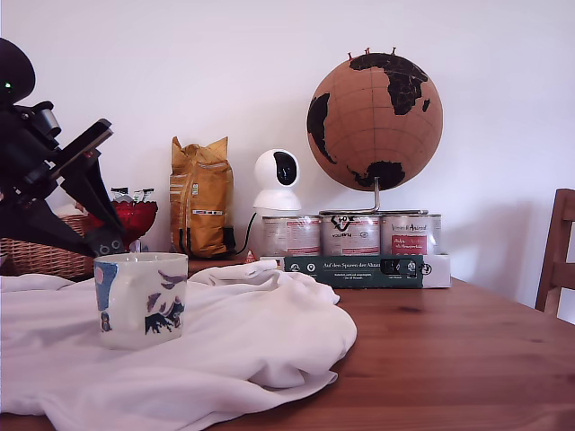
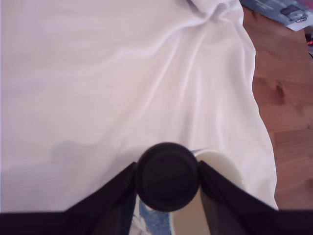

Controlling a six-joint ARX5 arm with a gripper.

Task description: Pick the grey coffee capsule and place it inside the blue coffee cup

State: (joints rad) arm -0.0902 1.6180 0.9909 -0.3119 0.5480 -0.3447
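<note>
The blue coffee cup point(image 1: 140, 300), a squat cream mug with light-blue and dark painted patches, stands on a white cloth point(image 1: 269, 332) at the exterior view's left. My gripper point(image 1: 109, 243) hangs just above and behind its rim. In the wrist view the gripper point(image 2: 167, 177) is shut on the grey coffee capsule point(image 2: 167, 172), which looks dark and round, end-on between the two black fingers point(image 2: 120, 191). The cup's cream rim point(image 2: 222, 169) shows directly beneath the capsule. In the exterior view the capsule shows as a dark grey piece between the fingertips.
Behind the cup are a red glass bowl point(image 1: 135, 218), a wicker basket point(image 1: 40, 256) and a yellow bag point(image 1: 202, 211). A white camera point(image 1: 277, 180), tins point(image 1: 350, 235), a boxed book point(image 1: 359, 270) and a globe point(image 1: 375, 108) line the back. A chair point(image 1: 559, 251) stands at the right.
</note>
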